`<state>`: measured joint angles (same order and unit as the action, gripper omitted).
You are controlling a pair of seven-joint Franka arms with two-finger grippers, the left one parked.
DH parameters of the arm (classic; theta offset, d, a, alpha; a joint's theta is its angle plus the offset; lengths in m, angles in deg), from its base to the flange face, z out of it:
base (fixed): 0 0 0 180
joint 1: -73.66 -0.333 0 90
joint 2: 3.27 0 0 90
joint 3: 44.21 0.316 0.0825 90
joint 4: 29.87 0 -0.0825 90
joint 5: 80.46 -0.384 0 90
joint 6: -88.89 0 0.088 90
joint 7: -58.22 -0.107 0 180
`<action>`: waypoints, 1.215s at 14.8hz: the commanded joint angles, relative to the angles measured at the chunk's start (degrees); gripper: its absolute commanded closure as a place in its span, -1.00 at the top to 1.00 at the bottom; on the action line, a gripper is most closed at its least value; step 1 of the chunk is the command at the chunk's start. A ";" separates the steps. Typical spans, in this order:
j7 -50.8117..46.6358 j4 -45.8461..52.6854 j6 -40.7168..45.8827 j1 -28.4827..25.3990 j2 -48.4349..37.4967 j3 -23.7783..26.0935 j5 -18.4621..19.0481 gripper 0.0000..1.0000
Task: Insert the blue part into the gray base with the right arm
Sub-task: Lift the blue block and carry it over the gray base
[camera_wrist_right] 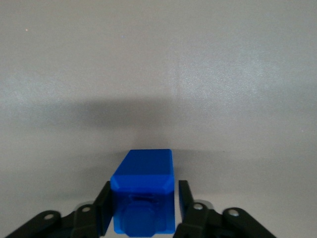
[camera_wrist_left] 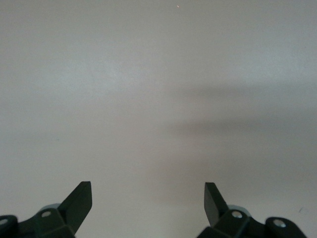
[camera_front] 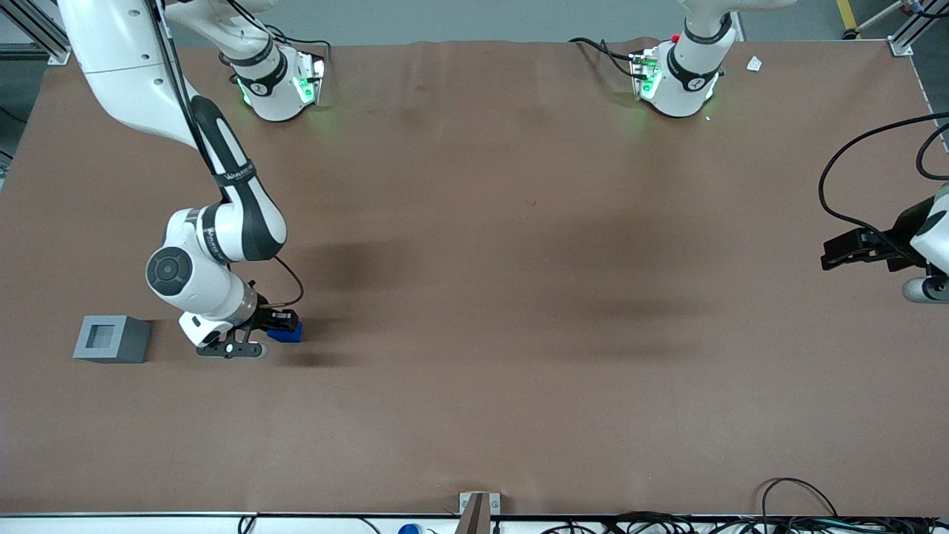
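The blue part [camera_wrist_right: 142, 198] sits between the two fingers of the hand [camera_wrist_right: 143, 210] on the right arm [camera_front: 222, 230]. One finger lies against its side; the other stands just off its other side with a thin gap showing, so the hand is nearly closed around the part but not visibly clamped on it. In the front view the hand [camera_front: 276, 326] is low over the table [camera_front: 519, 297], with the part [camera_front: 288, 334] at or just above the surface; which one cannot be told. The base [camera_front: 111, 339] rests on the table toward the working arm's end, near the hand but apart from it, its square recess facing up and nothing in it.

The part looks like rigid moulded plastic, small and probably light, with smooth faces that may slip under a weak or crooked grip. Its flat, parallel side walls seem the best place to take hold, squarely and low on the body, which would keep it straight for the recess. A tilted hold would likely make it catch on the rim of the base.
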<state>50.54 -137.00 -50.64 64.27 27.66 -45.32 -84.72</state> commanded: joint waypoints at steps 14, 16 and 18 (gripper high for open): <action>6.71 17.91 21.92 14.39 -3.15 -0.03 0.04 -0.47; 8.73 18.44 22.02 15.97 -3.15 -0.03 0.04 -0.49; 11.80 18.45 22.02 18.35 -3.15 -0.03 0.04 -0.49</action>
<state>59.34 -118.50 -29.31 80.09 25.06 -46.28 -84.71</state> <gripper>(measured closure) 0.489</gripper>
